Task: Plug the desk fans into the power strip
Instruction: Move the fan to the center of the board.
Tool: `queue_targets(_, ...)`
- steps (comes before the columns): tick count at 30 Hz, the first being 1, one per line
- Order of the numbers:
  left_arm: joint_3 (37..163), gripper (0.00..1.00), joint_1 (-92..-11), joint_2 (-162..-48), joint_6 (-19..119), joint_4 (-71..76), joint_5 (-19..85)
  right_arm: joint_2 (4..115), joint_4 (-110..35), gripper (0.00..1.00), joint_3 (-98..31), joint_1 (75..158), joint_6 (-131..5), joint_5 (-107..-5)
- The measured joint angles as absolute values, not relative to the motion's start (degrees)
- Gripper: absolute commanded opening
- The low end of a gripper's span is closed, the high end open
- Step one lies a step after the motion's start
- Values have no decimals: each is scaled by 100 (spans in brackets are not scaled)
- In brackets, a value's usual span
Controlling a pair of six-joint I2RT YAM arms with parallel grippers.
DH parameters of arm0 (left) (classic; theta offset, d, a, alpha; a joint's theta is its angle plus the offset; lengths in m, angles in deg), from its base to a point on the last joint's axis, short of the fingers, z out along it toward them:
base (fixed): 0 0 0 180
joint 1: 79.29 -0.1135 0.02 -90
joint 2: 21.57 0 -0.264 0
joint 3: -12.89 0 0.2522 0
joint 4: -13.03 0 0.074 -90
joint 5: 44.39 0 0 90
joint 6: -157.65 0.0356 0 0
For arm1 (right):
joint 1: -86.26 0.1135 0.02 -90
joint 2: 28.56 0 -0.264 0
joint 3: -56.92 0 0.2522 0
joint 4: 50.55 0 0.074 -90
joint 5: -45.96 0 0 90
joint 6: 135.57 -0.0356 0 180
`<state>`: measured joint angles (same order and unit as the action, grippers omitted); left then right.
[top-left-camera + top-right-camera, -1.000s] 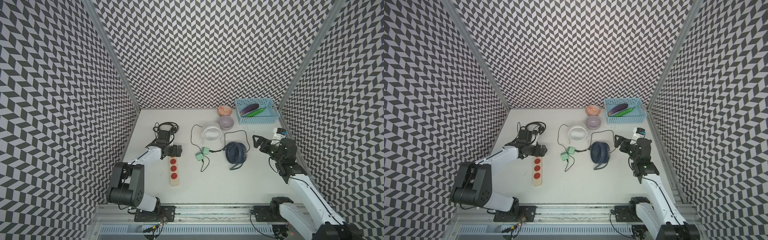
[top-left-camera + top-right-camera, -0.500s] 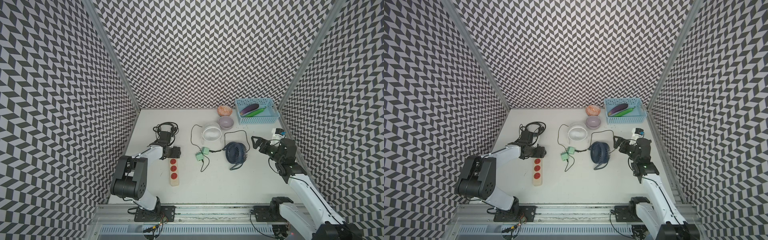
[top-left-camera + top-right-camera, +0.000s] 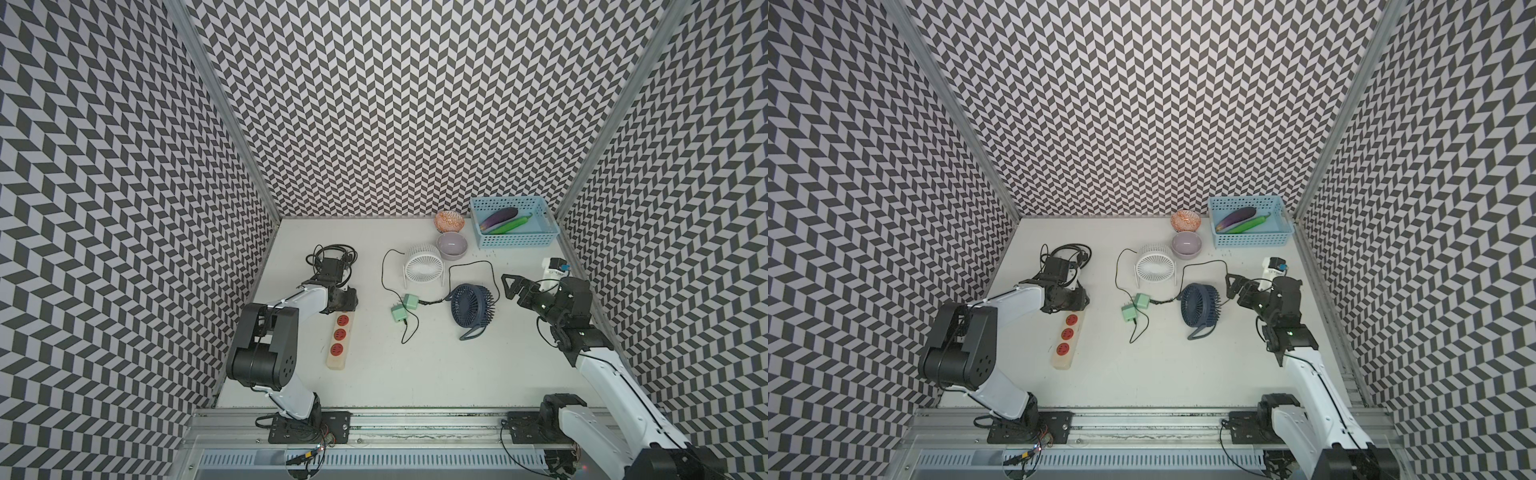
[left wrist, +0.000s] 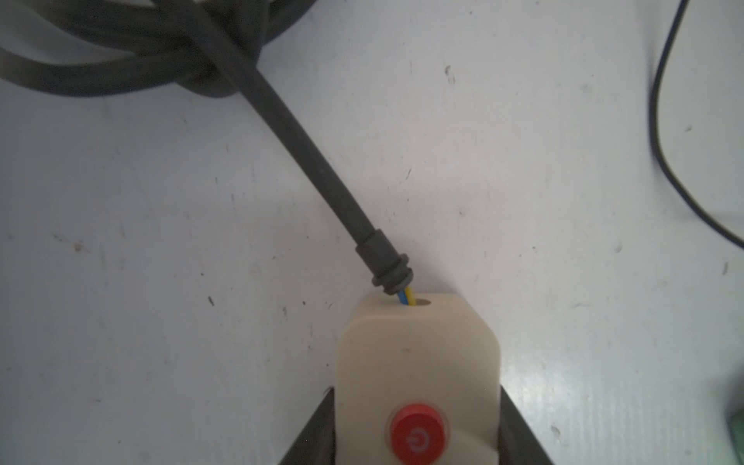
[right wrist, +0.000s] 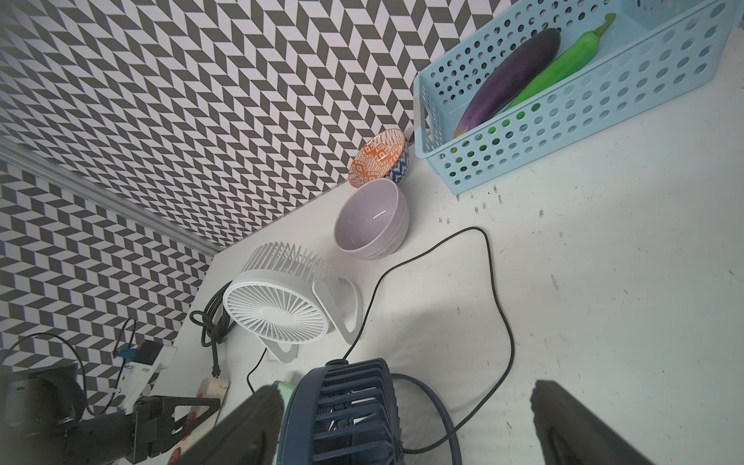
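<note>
- Since a second ago, the left gripper [image 4: 416,392] has narrowed from wide to a grip. Its two black fingers [image 4: 318,430] now press the two long sides of the long cream-coloured plastic power strip [image 3: 338,338] at its far end.
- This strip lies flat on the left part of the scuffed white table [image 3: 457,374]. Its long axis runs from near to far, and the far end leans a little to the right.
- Its end with the round red power button [image 4: 416,437] points to the far wall. From that end, the thick black rubber cord [image 4: 306,161] goes further away into a loose coil.
- Three round red sockets [image 3: 338,333] stand in a row on the near side of the left gripper.
- At the right, the right gripper [image 3: 512,286] is wide open, just right of the dark blue round desk fan [image 3: 471,307] with a ribbed plastic grille.
- Two small mint-green plug blocks [image 3: 405,307] lie between the strip and the blue fan.
</note>
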<state>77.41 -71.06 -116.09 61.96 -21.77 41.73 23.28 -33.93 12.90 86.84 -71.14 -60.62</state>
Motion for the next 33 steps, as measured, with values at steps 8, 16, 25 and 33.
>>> queue_targets(8, 8239, 30, -7100, -11996, 6152, -2406, 4177, 2461, -3376, 100, 1285, 8684, -7114, -6082)
queue_targets(16, 8794, 30, -7021, -12409, 6018, -2618, 4170, 2500, -3334, 100, 1235, 8702, -7057, -6211)
queue_targets(25, 9529, 38, -6735, -12958, 5791, -2815, 4229, 2509, -3313, 100, 1106, 9124, -6956, -6296)
queue_targets(33, 9618, 62, -6715, -13026, 5706, -2859, 4120, 2734, -3284, 100, 780, 10188, -6644, -6145)
